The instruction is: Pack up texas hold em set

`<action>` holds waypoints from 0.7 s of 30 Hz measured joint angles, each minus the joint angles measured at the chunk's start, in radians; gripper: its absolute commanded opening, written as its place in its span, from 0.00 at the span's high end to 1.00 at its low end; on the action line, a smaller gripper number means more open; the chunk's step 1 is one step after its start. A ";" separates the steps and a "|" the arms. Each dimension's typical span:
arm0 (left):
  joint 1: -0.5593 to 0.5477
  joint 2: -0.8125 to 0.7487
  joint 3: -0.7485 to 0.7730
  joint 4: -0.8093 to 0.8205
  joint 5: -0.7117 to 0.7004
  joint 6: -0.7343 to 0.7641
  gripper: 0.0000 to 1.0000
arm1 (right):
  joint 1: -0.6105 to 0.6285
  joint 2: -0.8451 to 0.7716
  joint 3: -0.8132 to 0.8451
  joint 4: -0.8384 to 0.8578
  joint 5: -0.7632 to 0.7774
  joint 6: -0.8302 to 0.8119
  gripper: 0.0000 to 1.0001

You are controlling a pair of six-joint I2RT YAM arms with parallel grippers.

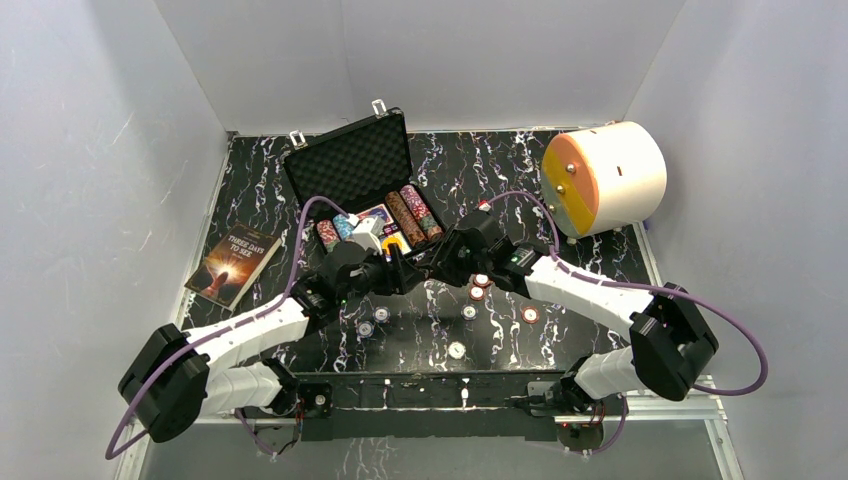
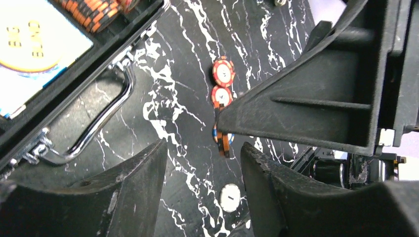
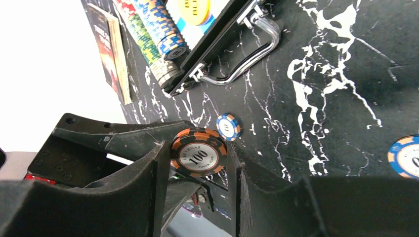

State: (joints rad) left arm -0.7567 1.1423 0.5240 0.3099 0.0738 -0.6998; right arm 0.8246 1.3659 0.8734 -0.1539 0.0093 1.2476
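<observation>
I have the right gripper (image 3: 198,148) closed on two orange 100 chips (image 3: 198,154), just in front of the case (image 1: 350,170), near its handle (image 3: 247,47). The left gripper (image 2: 202,146) faces it nose to nose, its jaws apart with nothing between them. Both arms crowd the strip in front of the case, and the bench (image 1: 480,170) is freer to the right of the case.

From above I count seven loose chips (image 1: 456,350) lying in front of the case and four chip rows (image 1: 405,215) inside it. One book (image 1: 232,265) lies to its left and one white drum (image 1: 605,178) sits to its right. The bench is black marble-patterned, with pale walls (image 1: 80,150) close on three sides.
</observation>
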 measured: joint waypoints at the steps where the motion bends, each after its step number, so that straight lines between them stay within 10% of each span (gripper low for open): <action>1: 0.000 0.000 0.000 0.017 0.000 0.003 0.52 | 0.000 0.000 0.000 0.005 -0.007 0.007 0.63; 16: -0.005 0.005 -0.005 0.103 -0.005 -0.049 0.96 | -0.008 0.000 0.000 0.049 -0.047 0.037 0.62; 21: -0.005 0.014 -0.005 0.114 0.000 -0.060 1.00 | -0.016 0.004 0.000 0.052 -0.061 0.033 0.33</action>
State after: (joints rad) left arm -0.7612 1.1564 0.5190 0.4236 0.0734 -0.7597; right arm 0.8085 1.3701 0.8734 -0.1017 -0.0513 1.2808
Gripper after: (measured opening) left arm 0.049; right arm 0.520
